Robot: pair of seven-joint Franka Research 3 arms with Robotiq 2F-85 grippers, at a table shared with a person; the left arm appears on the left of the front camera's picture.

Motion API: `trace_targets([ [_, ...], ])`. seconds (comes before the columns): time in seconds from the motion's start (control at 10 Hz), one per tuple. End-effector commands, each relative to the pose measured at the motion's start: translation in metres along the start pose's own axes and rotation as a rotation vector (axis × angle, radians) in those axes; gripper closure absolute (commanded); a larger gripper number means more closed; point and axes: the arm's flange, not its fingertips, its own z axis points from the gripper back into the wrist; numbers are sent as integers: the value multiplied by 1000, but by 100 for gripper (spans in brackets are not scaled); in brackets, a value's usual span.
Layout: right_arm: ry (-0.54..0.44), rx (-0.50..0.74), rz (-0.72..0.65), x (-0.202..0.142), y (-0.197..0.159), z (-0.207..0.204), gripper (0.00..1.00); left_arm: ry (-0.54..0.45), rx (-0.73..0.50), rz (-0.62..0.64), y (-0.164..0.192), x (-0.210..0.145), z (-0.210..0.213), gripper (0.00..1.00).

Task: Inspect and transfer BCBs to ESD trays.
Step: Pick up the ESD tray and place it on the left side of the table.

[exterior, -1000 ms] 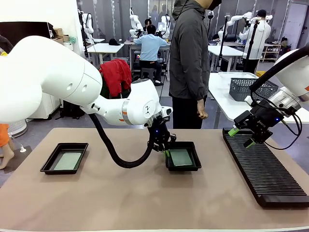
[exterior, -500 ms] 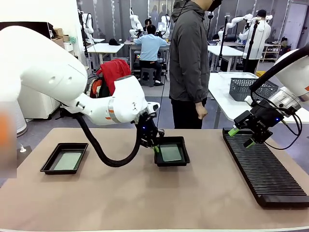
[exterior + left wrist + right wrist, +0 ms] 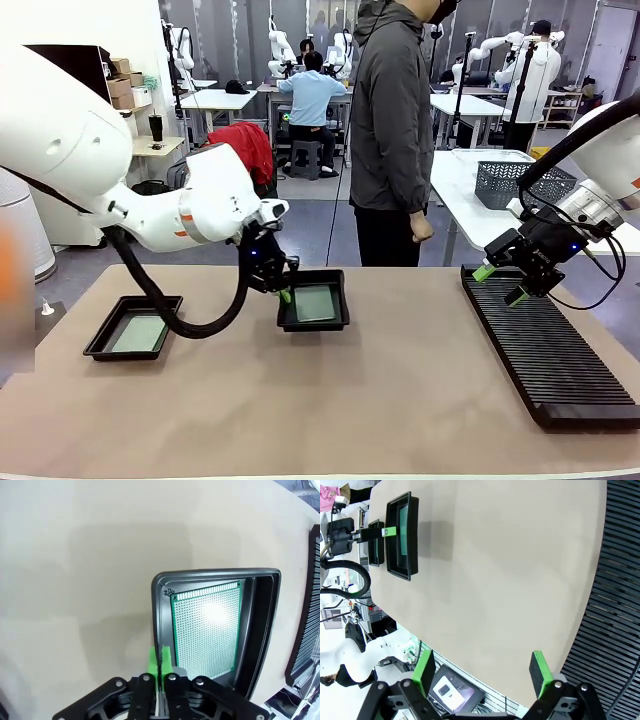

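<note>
Board (image 3: 206, 630): green, perforated, lay flat inside carried tray (image 3: 313, 302).
Left hand (image 3: 283, 294): clenched on that tray's rim.
Right hand (image 3: 498, 284): released, above rack (image 3: 545, 343).

Bright, even indoor light fills every view. A white glare spot sits on the green board (image 3: 206, 632), centre-right of the left wrist view. Wrist views bend at their edges.

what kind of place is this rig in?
Looks like a robotics lab or data-collection room: more white robot arms at tables behind, a circuit board in a black tray, and a slotted rack.
</note>
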Motion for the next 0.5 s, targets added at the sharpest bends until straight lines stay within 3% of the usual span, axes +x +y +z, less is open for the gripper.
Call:
trace_targets([
  [0.0, -9, -15, -19, 1, 2, 0, 0, 5, -20, -16, 31, -7, 16, 100],
  [0.4, -9, -15, -19, 1, 2, 0, 0, 17, -4, -27, 80, -6, 37, 100],
])
